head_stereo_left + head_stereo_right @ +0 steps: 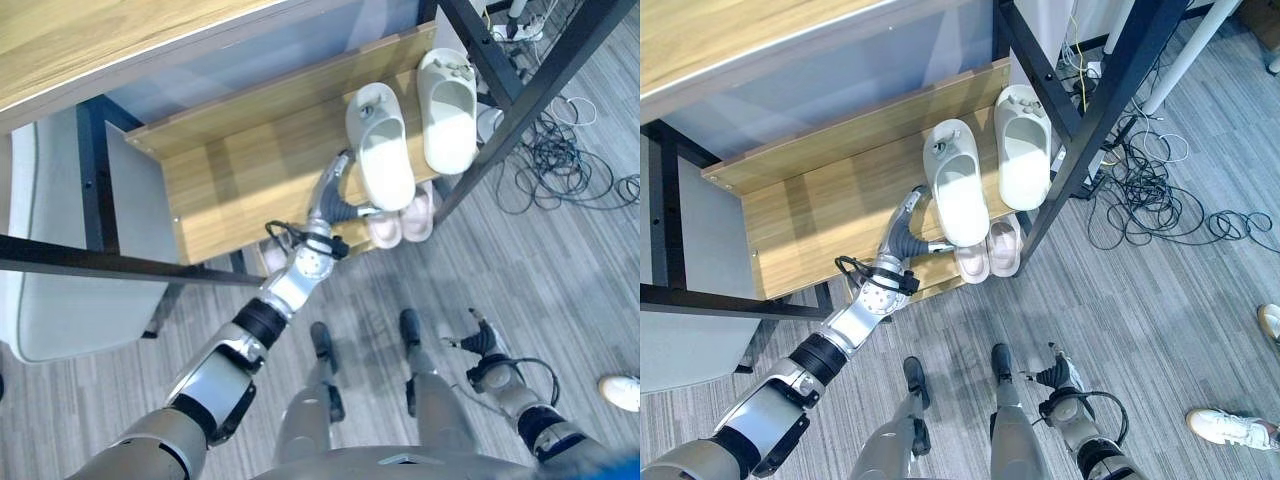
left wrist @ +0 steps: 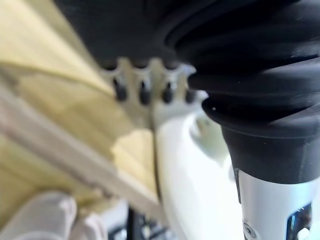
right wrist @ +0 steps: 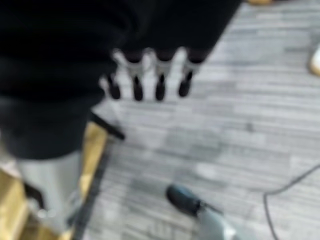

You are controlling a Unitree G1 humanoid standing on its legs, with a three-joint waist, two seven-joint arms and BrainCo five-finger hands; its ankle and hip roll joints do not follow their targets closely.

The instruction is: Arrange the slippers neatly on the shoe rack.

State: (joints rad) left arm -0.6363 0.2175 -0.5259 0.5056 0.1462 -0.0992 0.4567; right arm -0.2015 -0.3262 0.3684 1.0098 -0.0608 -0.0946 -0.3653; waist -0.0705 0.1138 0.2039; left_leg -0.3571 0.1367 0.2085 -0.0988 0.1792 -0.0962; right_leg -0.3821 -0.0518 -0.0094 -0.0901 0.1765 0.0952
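Two cream slippers lie sole-down on the wooden shoe rack (image 1: 820,215) shelf, toes toward its back edge: the right slipper (image 1: 1024,146) sits straight by the black frame post, while the left slipper (image 1: 957,180) beside it is slightly angled, its heel overhanging the shelf's front edge. The two are close together, with a narrow gap between them. Below the shelf's front edge, a pair of pale pink slippers (image 1: 989,252) rests side by side on a lower level
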